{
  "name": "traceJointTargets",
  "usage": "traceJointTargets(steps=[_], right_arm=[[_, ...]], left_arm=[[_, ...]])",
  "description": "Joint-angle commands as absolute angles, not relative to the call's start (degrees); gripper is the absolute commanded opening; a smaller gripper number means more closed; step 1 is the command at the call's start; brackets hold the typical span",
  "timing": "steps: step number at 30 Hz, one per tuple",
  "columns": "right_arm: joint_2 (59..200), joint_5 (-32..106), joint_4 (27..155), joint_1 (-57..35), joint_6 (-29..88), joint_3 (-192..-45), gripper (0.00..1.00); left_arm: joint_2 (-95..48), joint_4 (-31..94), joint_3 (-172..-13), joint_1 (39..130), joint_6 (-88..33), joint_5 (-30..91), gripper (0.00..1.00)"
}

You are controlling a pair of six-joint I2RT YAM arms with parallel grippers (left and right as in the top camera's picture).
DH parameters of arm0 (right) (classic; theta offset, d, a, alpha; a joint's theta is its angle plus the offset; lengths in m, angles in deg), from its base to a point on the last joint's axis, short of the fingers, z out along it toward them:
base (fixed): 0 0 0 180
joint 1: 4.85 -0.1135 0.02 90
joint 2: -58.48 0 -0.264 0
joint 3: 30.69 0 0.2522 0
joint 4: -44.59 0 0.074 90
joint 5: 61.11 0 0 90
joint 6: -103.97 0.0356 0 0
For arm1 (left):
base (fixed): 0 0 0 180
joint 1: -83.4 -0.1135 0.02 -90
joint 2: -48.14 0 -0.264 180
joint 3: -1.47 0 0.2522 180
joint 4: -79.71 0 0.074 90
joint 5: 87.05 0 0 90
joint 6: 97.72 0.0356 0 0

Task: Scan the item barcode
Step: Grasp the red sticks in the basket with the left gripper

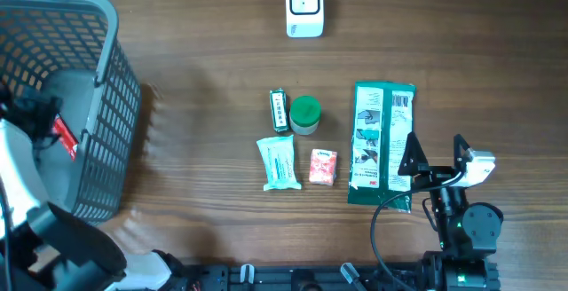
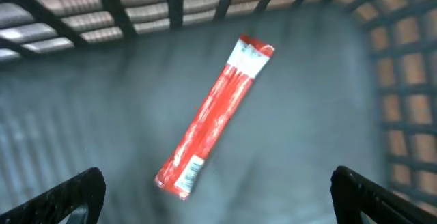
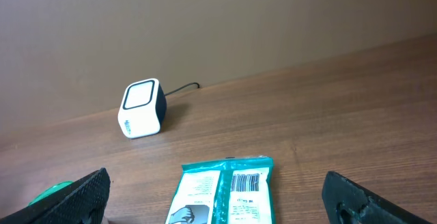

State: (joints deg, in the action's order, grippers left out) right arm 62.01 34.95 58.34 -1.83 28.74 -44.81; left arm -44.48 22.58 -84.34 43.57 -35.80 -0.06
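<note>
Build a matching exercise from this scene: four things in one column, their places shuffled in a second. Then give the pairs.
Things
1. red stick packet
2. white scanner
3. green-lidded jar
4. green gloves pack

Places
A. just ahead of the right gripper
B. lying inside the grey basket
C. alone at the far edge
D. in the middle, beside small packets

Pairs: 1-B, 2-C, 3-D, 4-A
</note>
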Motion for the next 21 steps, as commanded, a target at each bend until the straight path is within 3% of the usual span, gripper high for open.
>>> traceJointTargets(steps=[1, 9, 10, 12, 14, 16, 18, 20, 21], right_arm=[[61.8, 34.6, 58.0, -1.9, 29.1, -44.8, 1.0], [61.8, 34.6, 58.0, -1.9, 29.1, -44.8, 1.0], [61.8, 34.6, 58.0, -1.9, 29.1, -44.7, 1.0], [61.8, 34.6, 58.0, -1.9, 29.1, -44.8, 1.0], [61.8, 34.6, 58.0, -1.9, 29.1, -44.8, 1.0], [61.8, 34.6, 58.0, -1.9, 29.1, -44.8, 1.0], [61.8, 34.6, 58.0, -1.9, 29.1, -44.8, 1.0], [61.8, 34.6, 58.0, -1.9, 29.1, -44.8, 1.0], [61.8, 34.6, 58.0, -1.9, 29.1, -44.7, 1.0]], left_arm=[[-49.6, 28.9, -79.0, 43.5, -33.6, 0.8, 0.99], [-56.7, 38.6, -78.6, 45.5, -28.9, 0.9, 0.97], [-56.7, 38.8, -78.6, 45.6, -28.9, 1.0, 0.86], [-56.7, 38.4, -77.9, 45.7, -27.4, 0.8, 0.48], [-56.7, 38.6, -76.2, 45.7, -27.4, -0.6, 0.51], [-56.7, 40.1, -74.1, 45.7, -27.4, -0.8, 0.66], [-56.7, 42.0, -72.4, 45.7, -27.4, -0.8, 0.72], [-56.7, 42.4, -72.3, 45.7, -27.4, -1.1, 0.69], [-56.7, 42.6, -72.3, 45.7, -27.4, -1.7, 0.61]])
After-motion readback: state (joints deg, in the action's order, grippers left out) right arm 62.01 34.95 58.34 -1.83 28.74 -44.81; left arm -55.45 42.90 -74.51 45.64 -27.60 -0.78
